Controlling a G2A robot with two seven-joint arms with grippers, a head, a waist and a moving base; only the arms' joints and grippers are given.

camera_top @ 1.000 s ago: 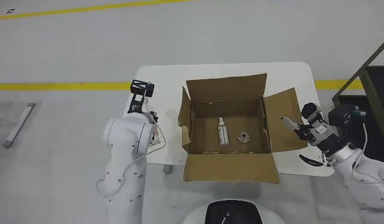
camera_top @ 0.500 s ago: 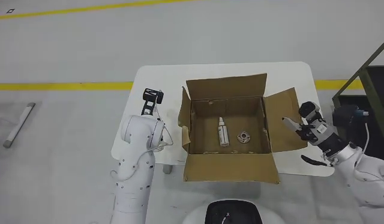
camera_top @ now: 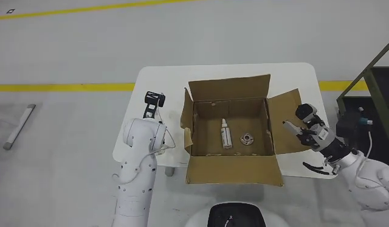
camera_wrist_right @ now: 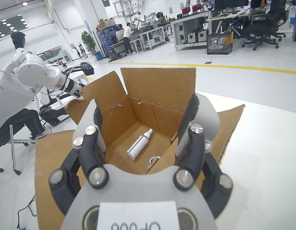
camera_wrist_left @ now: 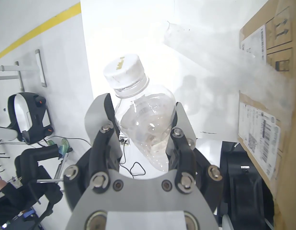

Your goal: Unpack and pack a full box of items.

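Observation:
An open cardboard box [camera_top: 230, 88] stands in the middle of the white table [camera_top: 164, 78]. On its floor lie a white spray bottle [camera_top: 225, 133] [camera_wrist_right: 139, 144] and a small round metal part [camera_top: 247, 139] [camera_wrist_right: 152, 160]. My left gripper [camera_top: 155, 98] [camera_wrist_left: 143, 118] is over the table's left part, beside the box's left wall, shut on a clear plastic bottle [camera_wrist_left: 143, 111] with a white cap. My right gripper [camera_top: 302, 145] [camera_wrist_right: 145, 118] hangs open over the box's right flap, facing into the box, with nothing between its fingers.
A dark green metal frame [camera_top: 364, 87] stands off the table's right end. The box's labelled outer wall [camera_wrist_left: 265, 96] is close beside the held bottle. Bare table lies behind the box and along its left side.
My left arm has moved down, mostly in the first half second, still holding the bottle. My right gripper has crept a little left over the right flap.

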